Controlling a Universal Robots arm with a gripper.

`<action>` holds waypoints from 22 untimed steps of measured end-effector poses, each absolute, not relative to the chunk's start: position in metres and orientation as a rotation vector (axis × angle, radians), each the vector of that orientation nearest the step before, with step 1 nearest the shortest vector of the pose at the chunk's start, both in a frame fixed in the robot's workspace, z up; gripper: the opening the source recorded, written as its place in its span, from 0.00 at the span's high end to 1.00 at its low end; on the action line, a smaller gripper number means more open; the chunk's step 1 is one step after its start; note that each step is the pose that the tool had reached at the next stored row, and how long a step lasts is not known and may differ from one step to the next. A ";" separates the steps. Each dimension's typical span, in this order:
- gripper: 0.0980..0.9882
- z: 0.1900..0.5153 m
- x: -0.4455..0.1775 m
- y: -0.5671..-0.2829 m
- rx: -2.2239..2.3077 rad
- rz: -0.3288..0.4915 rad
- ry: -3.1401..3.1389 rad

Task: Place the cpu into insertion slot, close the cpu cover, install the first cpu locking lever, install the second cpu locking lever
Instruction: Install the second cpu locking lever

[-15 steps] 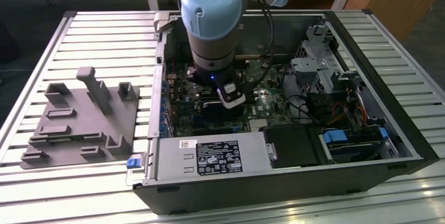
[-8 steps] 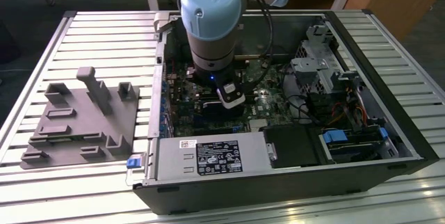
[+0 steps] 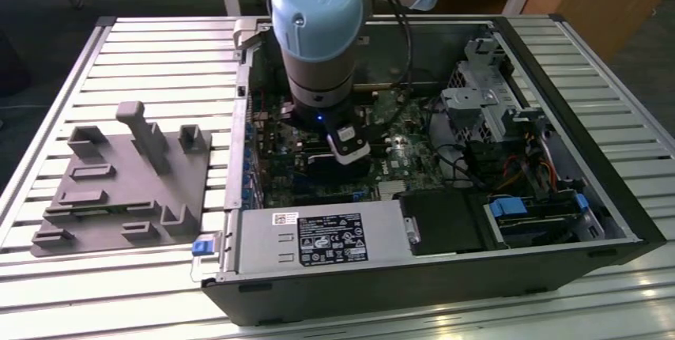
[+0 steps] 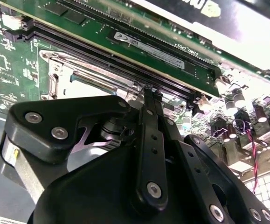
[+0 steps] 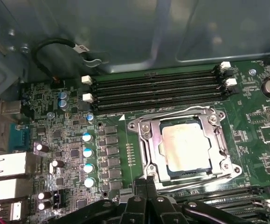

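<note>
One open computer case [image 3: 443,221] lies on the slatted bench [image 3: 137,63], the arm's hand [image 5: 145,179] lowered inside it over the green motherboard [image 5: 111,144].

Inside the case the motherboard holds the insertion slot [image 5: 186,144], which lies just ahead of the hand's fingertips, and the cpu [image 5: 187,147] sits in that slot with its pale metal face up. The cpu cover [image 5: 218,140] lies flat around the chip, framing it. The hand's two fingers [image 4: 148,116] are pressed together, clenched with nothing seen between them, their tips at the slot's near rim. A grey fixture plate [image 3: 116,190] rests on the bench, well apart from the hand.
</note>
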State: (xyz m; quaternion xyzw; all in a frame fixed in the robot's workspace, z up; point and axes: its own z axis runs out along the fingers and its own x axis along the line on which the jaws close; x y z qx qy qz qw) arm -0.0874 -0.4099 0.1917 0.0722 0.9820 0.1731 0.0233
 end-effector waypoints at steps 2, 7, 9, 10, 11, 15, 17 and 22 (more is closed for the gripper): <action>0.99 0.191 -0.088 -0.410 0.221 0.536 3.040; 0.99 0.190 -0.089 -0.409 0.213 0.536 3.042; 0.99 0.189 -0.090 -0.409 0.210 0.537 3.042; 0.99 0.189 -0.090 -0.409 0.209 0.537 3.043; 0.99 0.188 -0.090 -0.409 0.207 0.537 3.043; 0.99 0.186 -0.090 -0.409 0.200 0.537 3.044; 0.99 0.185 -0.091 -0.409 0.196 0.537 3.045; 0.99 0.185 -0.091 -0.409 0.189 0.537 3.046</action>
